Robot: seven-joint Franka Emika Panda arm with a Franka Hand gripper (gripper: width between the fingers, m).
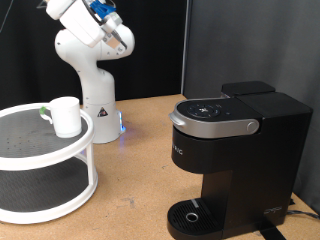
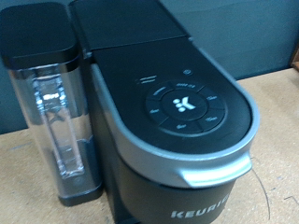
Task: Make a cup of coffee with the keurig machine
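Standing at the exterior view's right on the wooden worktop [image 1: 140, 150], the keurig machine [image 1: 225, 160] has its lid down; its base is cropped. The cup [image 1: 66, 116] sits well apart on a white two-tier rack [image 1: 45, 190]. The gripper lies at the frame's top, its opening impossible to tell.

- The keurig machine [image 2: 177, 121] carries the brand word "KEURIG" in pale letters on the front of its brew head, seen in the wrist view; the last letter bends out of sight round the head's curve.
- A white "K" sign stands on the round middle button on the machine's top.
- In the exterior view the lettering on the machine's [image 1: 225, 150] front is only partly readable.
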